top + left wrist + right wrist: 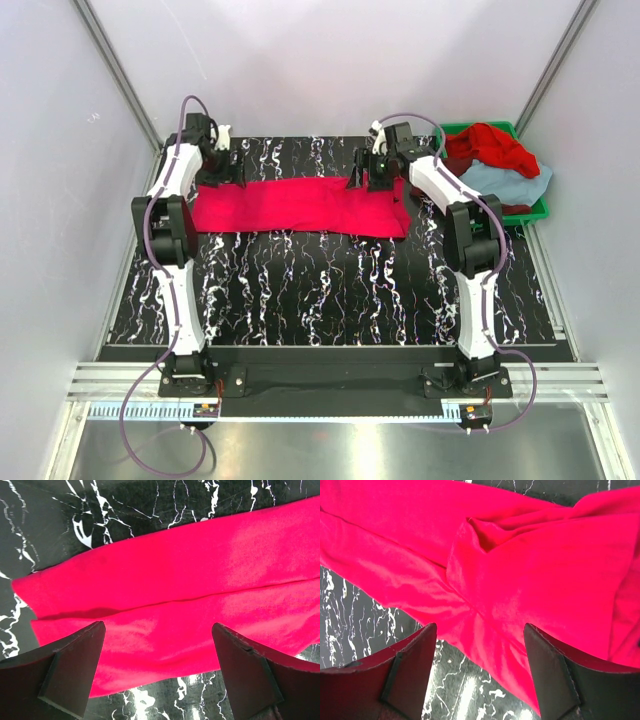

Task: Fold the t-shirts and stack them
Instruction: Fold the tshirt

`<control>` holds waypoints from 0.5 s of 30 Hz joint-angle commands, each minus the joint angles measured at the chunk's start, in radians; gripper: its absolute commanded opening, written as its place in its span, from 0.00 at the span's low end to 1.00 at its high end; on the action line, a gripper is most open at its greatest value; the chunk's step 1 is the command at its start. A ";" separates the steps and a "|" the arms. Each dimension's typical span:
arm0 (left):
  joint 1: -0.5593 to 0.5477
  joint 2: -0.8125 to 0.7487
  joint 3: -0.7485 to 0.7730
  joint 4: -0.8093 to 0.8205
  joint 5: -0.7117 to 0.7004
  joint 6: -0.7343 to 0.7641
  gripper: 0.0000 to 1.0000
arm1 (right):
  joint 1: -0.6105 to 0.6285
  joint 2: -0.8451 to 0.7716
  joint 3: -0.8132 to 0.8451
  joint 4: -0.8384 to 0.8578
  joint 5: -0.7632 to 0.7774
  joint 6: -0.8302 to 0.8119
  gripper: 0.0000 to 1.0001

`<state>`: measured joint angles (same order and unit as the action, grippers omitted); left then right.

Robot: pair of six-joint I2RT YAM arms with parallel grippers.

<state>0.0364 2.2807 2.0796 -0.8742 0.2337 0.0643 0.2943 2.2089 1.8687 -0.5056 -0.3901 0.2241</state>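
Crimson-pink t-shirt [300,207] lay flat on the far half of the black marble-pattern table [330,300]. It was folded into a long, narrow band.

Long axis: ran left to right across the table, roughly parallel to the far edge. One end lay by the left arm and the other reached toward the right arm. Could not tell which end was collar and which was hem.

Left wrist view: a fold line on the t-shirt [200,580] ran along the length of the band, and the cloth here was smooth. The short left end of the band was visible, with bare table beyond it.

Right wrist view: the t-shirt [530,570] was less tidy, with a raised pleat and wrinkles near the middle of the frame.

Left gripper [235,168] was over the band's far edge near its left end. Its fingers [75,670] were spread wide and nothing was gripped.

Right gripper [368,172] was over the far edge toward the right end. Its fingers [410,665] were likewise spread wide, with cloth below them but not pinched.

Green bin [540,208] sat at the far right of the table, beside the right arm. It held a brighter red shirt [490,145] heaped on top and a light blue-grey shirt [505,182] beneath it, both crumpled and unfolded.
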 commanded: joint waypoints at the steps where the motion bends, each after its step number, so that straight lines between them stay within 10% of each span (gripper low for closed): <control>1: -0.004 0.026 0.046 0.018 0.038 0.023 0.95 | -0.007 0.055 0.041 0.012 -0.038 0.026 0.77; 15: -0.003 0.122 0.048 0.004 0.046 0.009 0.95 | -0.061 0.190 0.136 -0.056 -0.049 0.021 0.77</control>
<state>0.0364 2.4157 2.1147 -0.8753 0.2558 0.0742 0.2440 2.3657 1.9266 -0.5259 -0.4335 0.2474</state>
